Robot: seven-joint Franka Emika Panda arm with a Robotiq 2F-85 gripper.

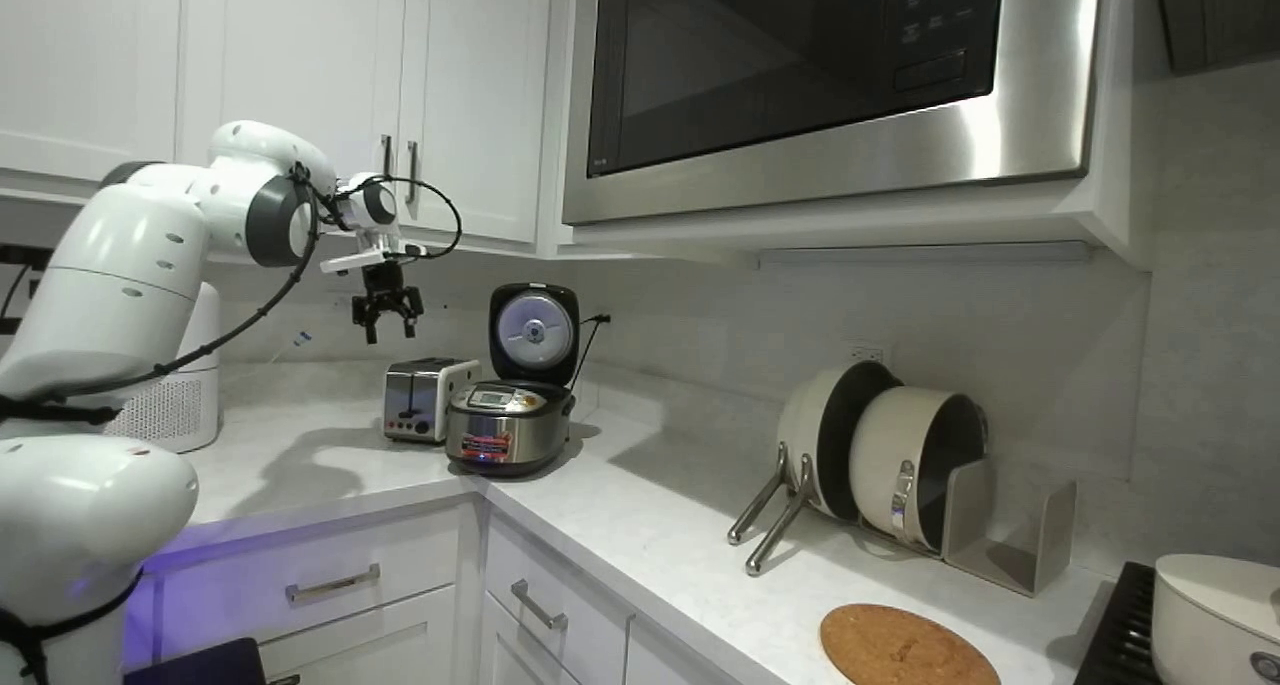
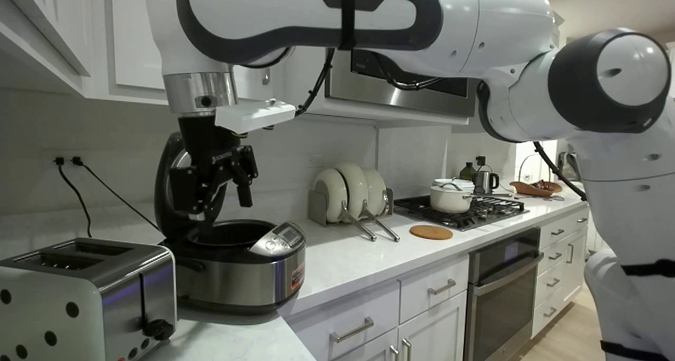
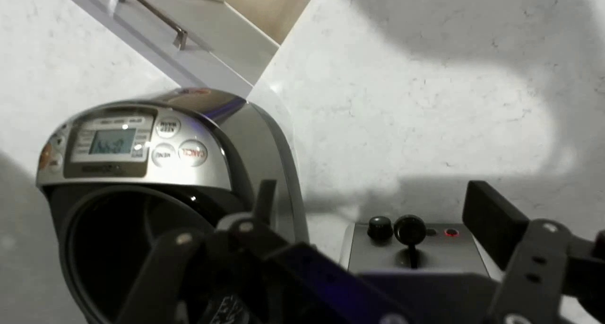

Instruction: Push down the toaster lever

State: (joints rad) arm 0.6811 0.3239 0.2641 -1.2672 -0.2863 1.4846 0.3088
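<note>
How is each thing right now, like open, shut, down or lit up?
Toaster lever: down low, not up
Toaster light: glowing red
Gripper: open, holding nothing
Cooker lid: open, standing up
Cooker screen: showing something too blurry to read
Microwave door: shut
Oven door: shut
Drawers: shut
Cupboard doors: shut

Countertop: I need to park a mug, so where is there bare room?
Bare: the countertop between the tall white appliance and toaster, and between the rice cooker and pans. Crowded: toaster and rice cooker stand close together, the open gripper above.
</note>
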